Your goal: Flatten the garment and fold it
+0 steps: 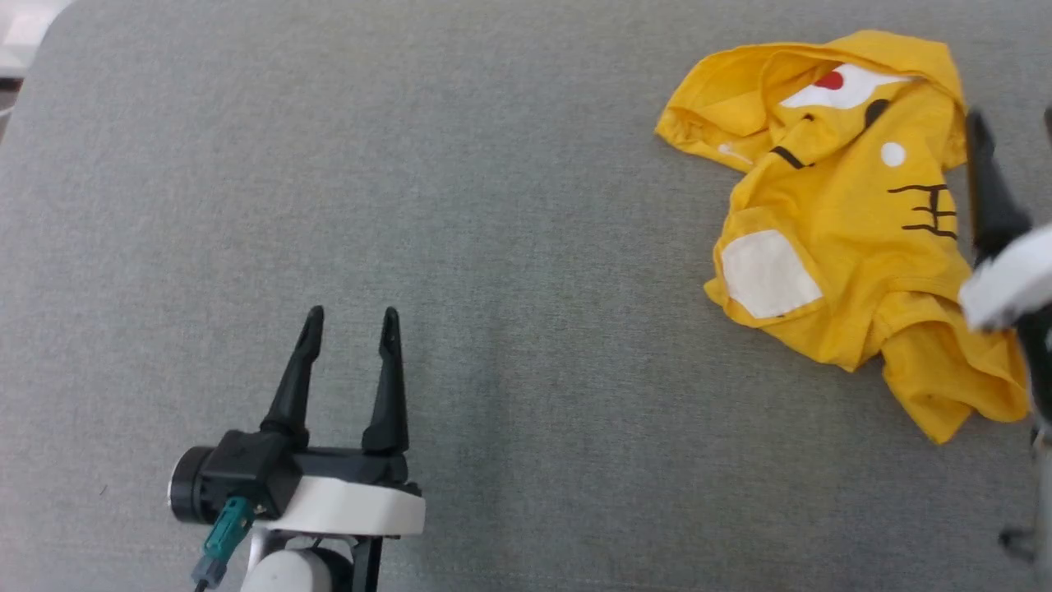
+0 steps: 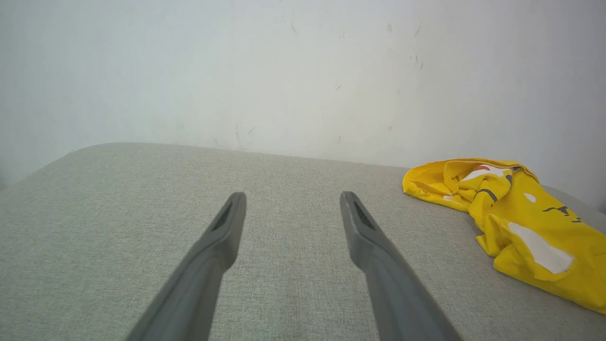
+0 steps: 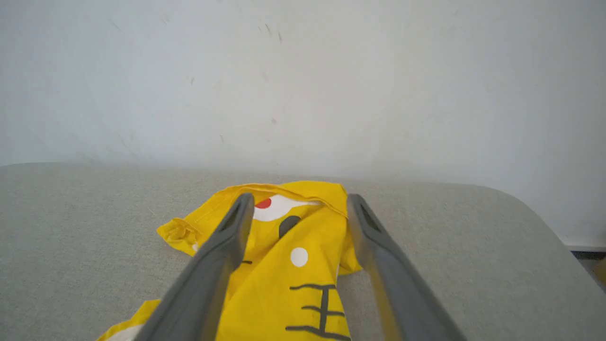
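Note:
The garment, a bright yellow T-shirt with white patches, a red dot and black stripe marks, lies crumpled at the right of the grey padded surface. My left gripper stands open at the lower left, well apart from it, with nothing between its fingers. In the left wrist view the garment lies off to the right of the open left gripper. My right gripper is open above the garment, which shows between its fingers. One right finger shows at the frame's right edge, over the shirt's right side.
A pale wall rises just behind the grey surface's far edge. The surface's rounded right corner drops off to a floor strip at the far right. Wide bare cushion lies between the left gripper and the shirt.

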You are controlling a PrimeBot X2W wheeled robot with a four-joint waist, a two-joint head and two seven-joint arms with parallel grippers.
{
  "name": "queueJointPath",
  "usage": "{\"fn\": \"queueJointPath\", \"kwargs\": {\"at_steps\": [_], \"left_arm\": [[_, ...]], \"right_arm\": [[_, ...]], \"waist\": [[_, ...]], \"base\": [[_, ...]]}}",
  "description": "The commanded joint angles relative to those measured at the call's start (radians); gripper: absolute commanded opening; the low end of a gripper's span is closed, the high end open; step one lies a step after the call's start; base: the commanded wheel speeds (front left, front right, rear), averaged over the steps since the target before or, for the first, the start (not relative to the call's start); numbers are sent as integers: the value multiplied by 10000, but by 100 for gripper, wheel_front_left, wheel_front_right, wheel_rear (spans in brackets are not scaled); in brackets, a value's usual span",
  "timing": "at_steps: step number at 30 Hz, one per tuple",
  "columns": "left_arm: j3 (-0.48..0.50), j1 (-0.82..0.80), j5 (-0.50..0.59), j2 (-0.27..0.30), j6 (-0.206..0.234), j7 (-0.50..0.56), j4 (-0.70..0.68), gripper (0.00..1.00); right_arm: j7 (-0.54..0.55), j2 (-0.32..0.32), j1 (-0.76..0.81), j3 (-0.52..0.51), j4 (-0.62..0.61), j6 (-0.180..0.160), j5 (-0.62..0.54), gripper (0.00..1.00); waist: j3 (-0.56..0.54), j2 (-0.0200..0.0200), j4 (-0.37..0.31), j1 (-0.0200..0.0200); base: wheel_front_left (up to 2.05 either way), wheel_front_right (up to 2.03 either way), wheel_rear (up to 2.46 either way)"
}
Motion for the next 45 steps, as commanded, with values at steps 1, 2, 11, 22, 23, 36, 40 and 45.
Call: {"fn": "queueJointPath", "kwargs": {"at_steps": [1,2,11,22,23,36,40,45], "left_arm": [[104,154,96,-16,-87,-47,-50,100],[163,220,116,-16,-103,-47,-81,100],[435,785,77,-16,-92,-47,-344,100],[394,979,126,-16,-163,-47,-311,100],[354,910,201,-16,-227,-47,-289,100],[-1662,-2841,194,-10,-1353,2662,532,100],[-2416,-3929,-290,-13,-1377,3734,902,100],[-3987,-5512,-1817,-14,-714,5273,1613,100]], "right_arm": [[-156,183,503,-30,-331,-9,-86,100],[-313,379,967,-107,-703,-9,-203,100],[-2650,1629,4355,-759,-1989,-9,-1242,100],[-4397,1642,5103,-373,-90,-9,38,100],[-4433,1642,5059,-363,-48,-9,35,100],[-4687,1643,4809,-365,463,-9,152,100],[-4719,1644,4691,-318,529,-9,174,100],[-4752,1644,4493,-265,569,-9,153,100]], "waist": [[-263,-1,-307,1],[-290,-1,-360,1],[-469,-1,-697,1],[-768,-1,-897,1],[-768,-1,-913,1],[-333,-1,-991,1],[-175,-1,-999,1],[126,-1,-1068,1]], "base": [[0,0,0],[0,0,0],[0,0,0],[0,0,0],[0,0,0],[0,0,0],[0,0,0],[0,0,0]]}}
